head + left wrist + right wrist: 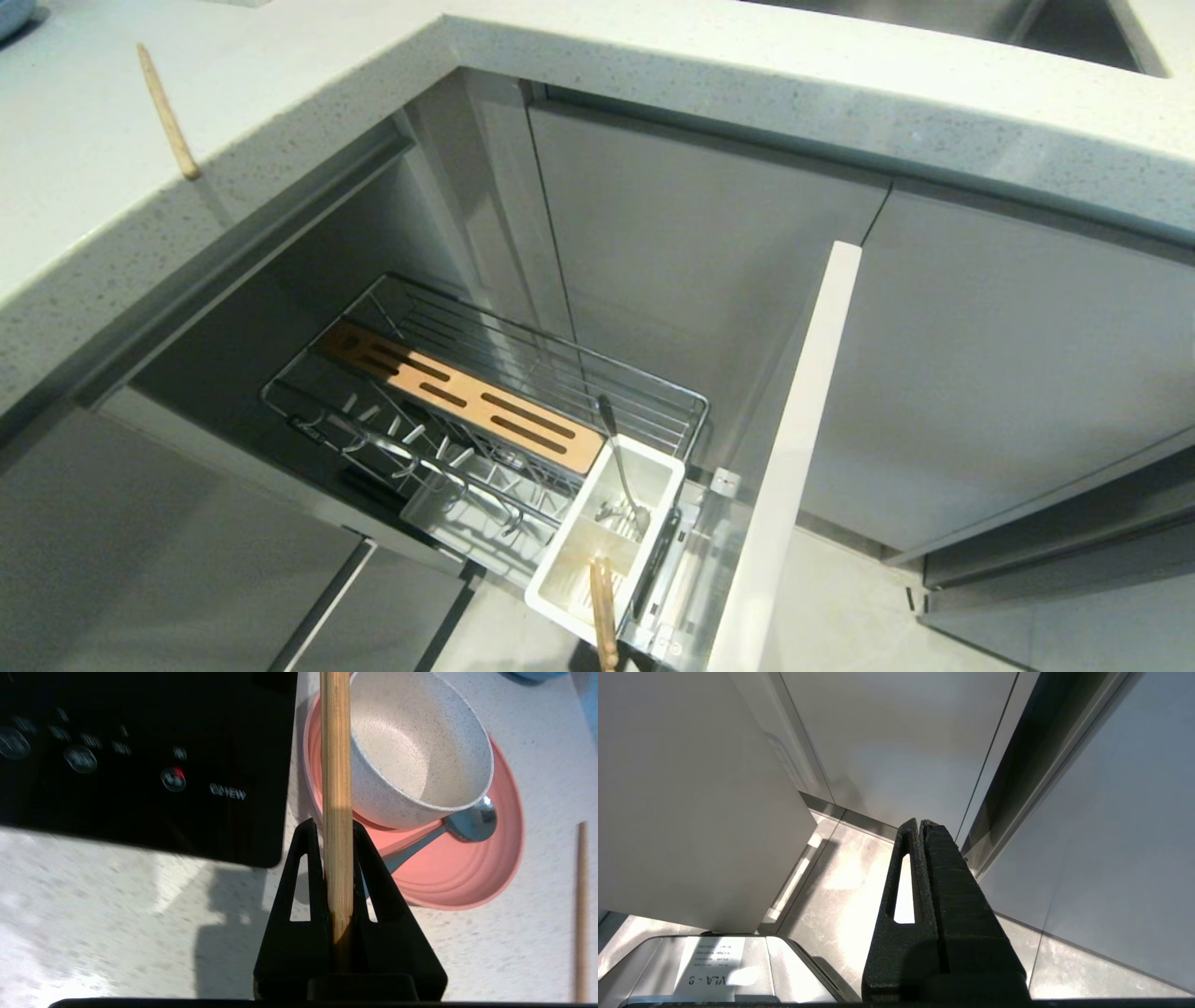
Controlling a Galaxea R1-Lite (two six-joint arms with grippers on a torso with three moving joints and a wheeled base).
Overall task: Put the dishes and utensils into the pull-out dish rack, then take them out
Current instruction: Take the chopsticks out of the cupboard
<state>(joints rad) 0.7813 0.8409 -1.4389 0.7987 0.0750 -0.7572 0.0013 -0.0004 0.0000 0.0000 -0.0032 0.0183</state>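
Left gripper (337, 833) hangs over the counter beside the pink plate (460, 877), clamping a chopstick (336, 788) (right gripper (920, 826) parked, clenched).

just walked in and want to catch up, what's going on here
The left claw is shut on a wooden chopstick above the counter, next to the pink plate, which holds the cream bowl and a metal spoon. A loose chopstick lies on the counter nearby. The dish rack is pulled out. Its white tub holds a second spoon and a third chopstick. The right claw is shut and idle, low by the cabinets.
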